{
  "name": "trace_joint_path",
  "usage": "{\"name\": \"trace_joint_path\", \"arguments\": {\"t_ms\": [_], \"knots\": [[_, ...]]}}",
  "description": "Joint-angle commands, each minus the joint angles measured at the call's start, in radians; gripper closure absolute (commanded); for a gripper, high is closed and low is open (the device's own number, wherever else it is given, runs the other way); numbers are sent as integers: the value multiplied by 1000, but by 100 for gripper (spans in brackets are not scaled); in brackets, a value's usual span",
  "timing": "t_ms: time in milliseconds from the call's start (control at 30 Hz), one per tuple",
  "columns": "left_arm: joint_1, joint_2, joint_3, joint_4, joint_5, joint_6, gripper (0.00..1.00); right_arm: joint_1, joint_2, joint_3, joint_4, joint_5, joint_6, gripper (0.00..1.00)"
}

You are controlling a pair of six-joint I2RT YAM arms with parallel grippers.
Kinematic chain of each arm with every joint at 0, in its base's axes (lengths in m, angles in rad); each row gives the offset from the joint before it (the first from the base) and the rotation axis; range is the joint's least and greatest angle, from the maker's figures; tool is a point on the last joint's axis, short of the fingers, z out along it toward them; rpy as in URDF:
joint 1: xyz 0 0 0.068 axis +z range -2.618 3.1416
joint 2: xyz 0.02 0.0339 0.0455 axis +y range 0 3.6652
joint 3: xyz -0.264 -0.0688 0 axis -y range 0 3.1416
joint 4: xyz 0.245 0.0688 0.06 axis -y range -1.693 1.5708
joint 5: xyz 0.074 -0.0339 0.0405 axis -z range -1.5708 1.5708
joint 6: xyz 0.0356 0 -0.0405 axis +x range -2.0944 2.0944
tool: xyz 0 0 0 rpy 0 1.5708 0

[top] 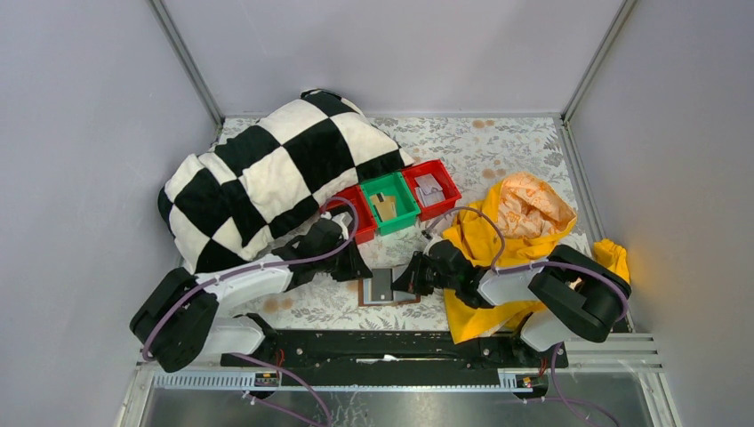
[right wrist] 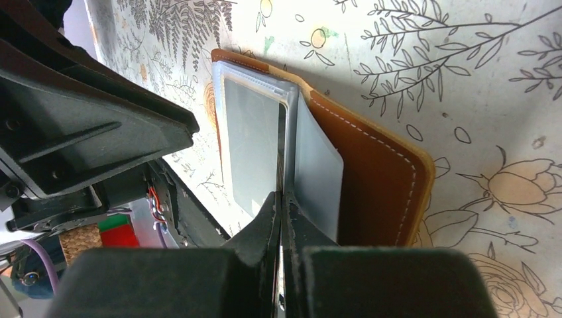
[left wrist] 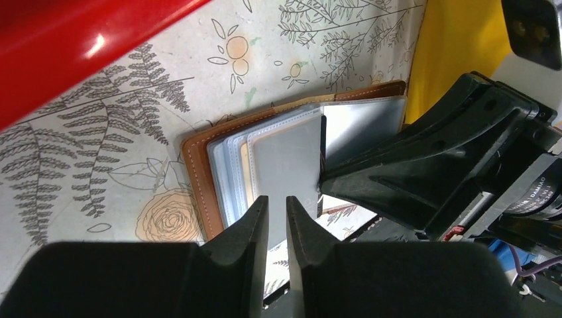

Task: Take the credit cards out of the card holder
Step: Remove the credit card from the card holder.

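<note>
The brown card holder [top: 366, 294] lies open on the flowered cloth between my two grippers. In the left wrist view its brown border [left wrist: 199, 179] frames fanned clear sleeves, with a grey card [left wrist: 285, 165] on top and a tan card edge [left wrist: 244, 173] beneath. My left gripper [left wrist: 276, 199] hovers over the grey card's near edge, jaws a narrow gap apart with nothing between them. My right gripper [right wrist: 281, 195] is shut on the dark edge of the grey card. It also shows in the left wrist view [left wrist: 323, 177].
Three small bins stand behind the holder: a red one [top: 363, 219], a green one [top: 404, 210] with a tan card [top: 384, 206], and a red one [top: 447, 181] with pale cards. A checkered blanket [top: 276, 169] lies back left. A yellow cloth [top: 507, 231] lies right.
</note>
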State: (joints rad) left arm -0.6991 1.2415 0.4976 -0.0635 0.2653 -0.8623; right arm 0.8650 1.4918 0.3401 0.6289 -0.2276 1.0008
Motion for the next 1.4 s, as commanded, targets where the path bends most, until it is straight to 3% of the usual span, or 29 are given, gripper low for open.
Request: {"name": "trace_joint_path", "arguments": {"t_ms": [0, 567, 833, 1367], "knots": [[-3, 40, -1, 106, 36, 6, 80, -16, 7, 26, -14, -18, -34, 100], [-2, 176, 12, -39, -53, -6, 86, -63, 2, -13, 14, -122, -21, 100], [-1, 179, -10, -44, -48, -19, 86, -77, -58, -22, -79, -106, -44, 100], [0, 119, 7, -88, -48, -14, 86, -100, -77, -86, -22, -109, -5, 100]]}}
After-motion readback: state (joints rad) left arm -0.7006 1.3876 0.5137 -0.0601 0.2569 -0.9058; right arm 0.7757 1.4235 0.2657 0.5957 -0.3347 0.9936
